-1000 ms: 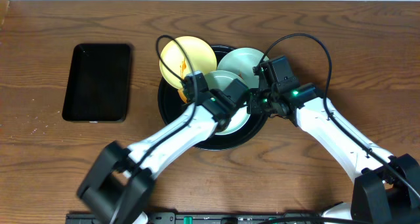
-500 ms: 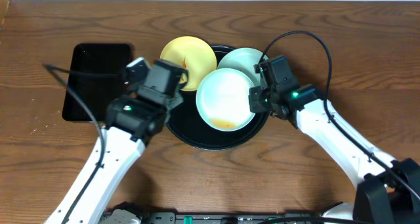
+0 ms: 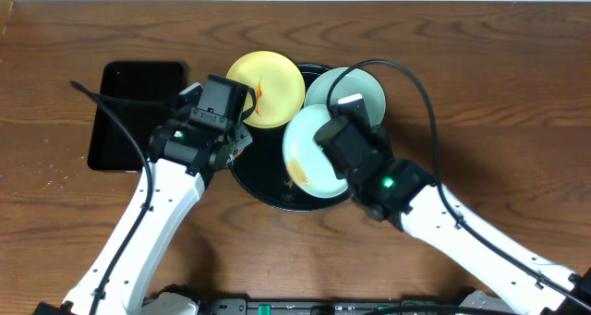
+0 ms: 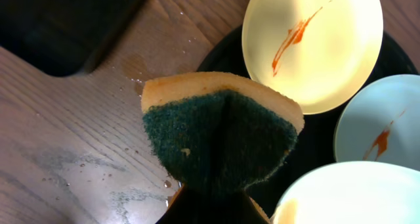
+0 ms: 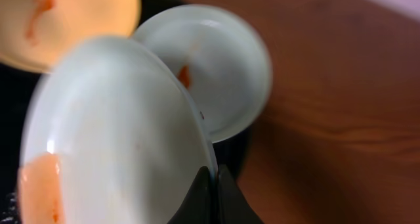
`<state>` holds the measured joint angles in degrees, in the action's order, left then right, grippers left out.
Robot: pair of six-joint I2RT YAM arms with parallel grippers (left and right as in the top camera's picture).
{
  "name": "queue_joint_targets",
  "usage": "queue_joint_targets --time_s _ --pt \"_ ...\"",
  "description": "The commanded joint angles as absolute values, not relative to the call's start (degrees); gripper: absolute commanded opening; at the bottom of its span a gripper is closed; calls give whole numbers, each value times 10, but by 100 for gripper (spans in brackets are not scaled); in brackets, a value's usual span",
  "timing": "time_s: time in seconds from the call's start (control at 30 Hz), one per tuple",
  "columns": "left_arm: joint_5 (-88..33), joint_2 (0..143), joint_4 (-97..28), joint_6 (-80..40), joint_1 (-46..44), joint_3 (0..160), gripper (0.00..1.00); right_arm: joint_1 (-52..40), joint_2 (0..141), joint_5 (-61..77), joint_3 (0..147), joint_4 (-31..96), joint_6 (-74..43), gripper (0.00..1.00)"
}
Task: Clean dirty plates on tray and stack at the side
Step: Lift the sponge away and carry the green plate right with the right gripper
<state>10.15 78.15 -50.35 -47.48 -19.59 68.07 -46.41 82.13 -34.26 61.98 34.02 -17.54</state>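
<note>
left gripper (image 4: 211,201) clamped on a folded green-yellow sponge (image 4: 220,135), right gripper (image 5: 213,188) pinching the rim of a smeared light blue plate (image 5: 111,145) tilted over the black tray (image 3: 263,172).

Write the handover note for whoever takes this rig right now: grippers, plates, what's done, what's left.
Left gripper: shut on the sponge, green side out, at the left edge of the round black tray.
Right gripper: shut on the rim of a light blue plate, held tilted over the tray, with an orange smear on its face.
The yellow plate and the second light blue plate lie on the tray, each with a sauce streak.
Done: sponge and first plate are in hand. No plate looks clean, and none is stacked off the tray.
Left: wipe all three, then stack them at the side.
</note>
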Motion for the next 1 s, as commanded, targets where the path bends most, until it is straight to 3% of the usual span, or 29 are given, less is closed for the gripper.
queue_joint_targets --time_s 0.0,0.5,0.97 --pt "94 787 -500 -461 -193 685 8 -491 816 -508 628 341 -184 1" --pt "94 788 -488 -461 -193 685 7 -509 816 -563 628 307 -126 1" --pt "94 788 -488 -461 -193 685 7 -513 816 -514 628 304 -167 1"
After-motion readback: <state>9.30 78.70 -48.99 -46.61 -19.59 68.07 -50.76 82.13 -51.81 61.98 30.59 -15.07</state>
